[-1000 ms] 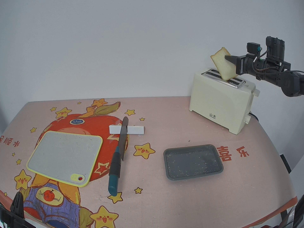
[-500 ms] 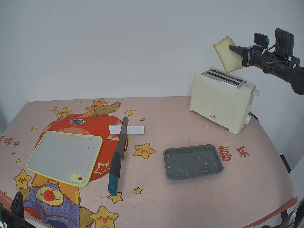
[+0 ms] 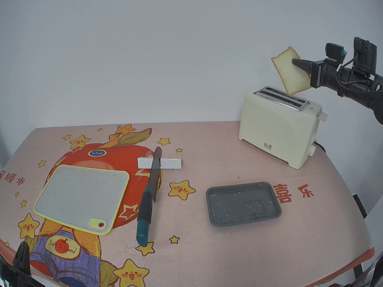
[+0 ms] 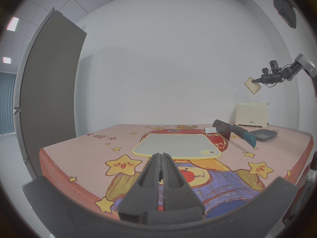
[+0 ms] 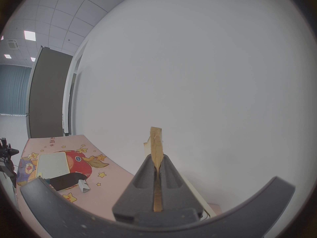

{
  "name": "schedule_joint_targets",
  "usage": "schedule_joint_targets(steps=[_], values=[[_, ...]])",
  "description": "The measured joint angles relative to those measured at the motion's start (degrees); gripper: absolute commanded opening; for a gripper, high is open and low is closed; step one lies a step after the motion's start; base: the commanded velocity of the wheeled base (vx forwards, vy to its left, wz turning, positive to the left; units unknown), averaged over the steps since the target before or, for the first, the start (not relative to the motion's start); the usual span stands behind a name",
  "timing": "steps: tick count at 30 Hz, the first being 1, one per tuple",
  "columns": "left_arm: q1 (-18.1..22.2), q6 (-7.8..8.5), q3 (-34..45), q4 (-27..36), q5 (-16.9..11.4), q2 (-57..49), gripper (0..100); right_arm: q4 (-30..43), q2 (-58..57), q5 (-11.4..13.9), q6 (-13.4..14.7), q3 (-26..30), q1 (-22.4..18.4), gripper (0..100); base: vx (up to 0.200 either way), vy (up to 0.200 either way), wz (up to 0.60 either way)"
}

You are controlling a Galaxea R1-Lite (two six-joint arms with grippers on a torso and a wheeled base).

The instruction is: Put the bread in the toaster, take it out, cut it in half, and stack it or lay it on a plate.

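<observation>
head view: right hand (image 3: 298, 63) is clamped on one edge of the bread slice (image 3: 290, 73), which hangs tilted in the air above the toaster (image 3: 279, 128), clear of its slots. risk: the grip covers only the slice's margin, so the slice may pivot, tear or drop during transfer to the cutting board (image 3: 81, 192), well apart beside the knife (image 3: 148, 196). left hand (image 4: 161, 162): fingers pressed together, empty, at the table (image 4: 82, 149) edge.
</observation>
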Motion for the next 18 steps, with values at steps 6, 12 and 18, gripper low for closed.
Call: schedule_joint_targets(steps=[6, 12, 18], values=[[0.0, -0.01, 0.0, 0.0, 0.0, 0.0, 0, -0.3, -2.3, -0.1, 0.0, 5.8, 2.4, 0, 0.0, 0.0, 0.0], [0.0, 0.0, 0.0, 0.0, 0.0, 0.0, 0, -0.4, -4.7, -0.2, -0.1, 11.9, 4.9, 0, 0.0, 0.0, 0.0], [0.0, 0.0, 0.0, 0.0, 0.0, 0.0, 0, -4.5, -5.9, -0.3, -0.1, 18.4, 6.7, 0, 0.0, 0.0, 0.0]])
